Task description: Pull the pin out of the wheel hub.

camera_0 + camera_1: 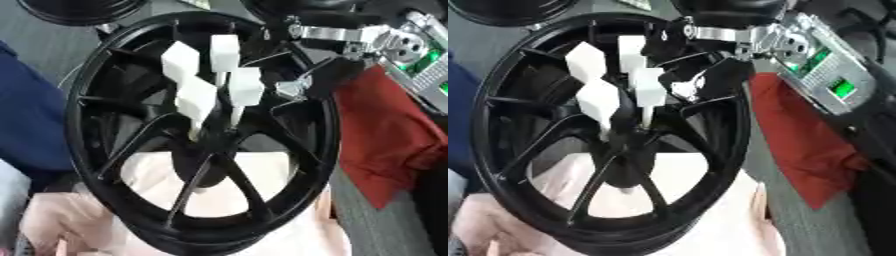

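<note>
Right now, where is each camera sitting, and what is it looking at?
Left eye view: in the robot's head, looking down at the black wheel with white pins; the right hand shows upper right.
Right eye view: beside it, same aim; the right arm fills more.
Both share the wheel, pins and red cloth.

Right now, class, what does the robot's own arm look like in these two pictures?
Only the right arm shows, coming in from the upper right. It is mostly black with silver metal joints, round silver fittings and a panel with green lights. The right hand is black with shiny silver parts.
</note>
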{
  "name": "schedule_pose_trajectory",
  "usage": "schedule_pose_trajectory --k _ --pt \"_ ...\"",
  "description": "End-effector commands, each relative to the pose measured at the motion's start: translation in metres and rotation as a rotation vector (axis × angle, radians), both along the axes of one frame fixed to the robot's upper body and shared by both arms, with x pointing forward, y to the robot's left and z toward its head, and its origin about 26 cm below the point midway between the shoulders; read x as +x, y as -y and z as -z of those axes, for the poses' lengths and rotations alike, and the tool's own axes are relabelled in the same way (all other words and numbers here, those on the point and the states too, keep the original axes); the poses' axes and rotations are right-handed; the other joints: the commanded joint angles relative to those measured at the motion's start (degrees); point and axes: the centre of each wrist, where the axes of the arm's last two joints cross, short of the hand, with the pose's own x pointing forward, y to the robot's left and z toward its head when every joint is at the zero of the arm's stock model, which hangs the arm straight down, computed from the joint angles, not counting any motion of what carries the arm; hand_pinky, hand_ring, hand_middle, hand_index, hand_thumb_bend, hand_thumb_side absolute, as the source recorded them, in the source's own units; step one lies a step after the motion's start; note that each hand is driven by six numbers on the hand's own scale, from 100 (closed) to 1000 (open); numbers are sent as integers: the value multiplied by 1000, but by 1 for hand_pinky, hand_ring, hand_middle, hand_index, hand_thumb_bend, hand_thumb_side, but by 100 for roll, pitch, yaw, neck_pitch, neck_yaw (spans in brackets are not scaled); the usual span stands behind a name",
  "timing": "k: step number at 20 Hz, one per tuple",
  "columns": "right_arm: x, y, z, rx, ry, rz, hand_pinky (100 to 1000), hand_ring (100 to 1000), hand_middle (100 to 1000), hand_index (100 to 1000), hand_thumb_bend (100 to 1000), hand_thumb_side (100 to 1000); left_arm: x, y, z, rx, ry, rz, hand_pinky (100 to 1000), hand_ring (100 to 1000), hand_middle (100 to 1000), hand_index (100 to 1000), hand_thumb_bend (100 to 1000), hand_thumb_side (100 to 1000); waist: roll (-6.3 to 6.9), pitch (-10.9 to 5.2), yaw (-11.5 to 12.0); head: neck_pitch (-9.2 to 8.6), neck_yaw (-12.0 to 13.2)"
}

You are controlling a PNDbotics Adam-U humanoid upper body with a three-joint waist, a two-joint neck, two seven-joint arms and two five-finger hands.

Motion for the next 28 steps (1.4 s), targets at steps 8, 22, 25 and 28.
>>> schedule_pose_trajectory --k 8,22,25,28 --pt "-3 -1 -10 10 32 46 829 865 824 895 100 548 0 -2 -5 15 16 3 713 516 557 747 723 455 32 -152 26 68 -27" --pt "-2 -5 -1 -2 4 36 826 855 790 872 100 605 -1 -5 -2 14 9 -8 714 516 557 748 722 453 14 -181 -27 141 -47" --pt "-1 -8 3 -8 -13 21 826 855 780 877 100 615 -1 -5 -2 13 7 -13 715 515 557 748 722 453 -4 -185 -28 141 -53" --pt "-1 -9 6 -16 -26 10 828 858 779 881 100 631 -1 -5 -2 13 8 -13 715 515 557 748 722 453 -16 -182 -26 141 -55"
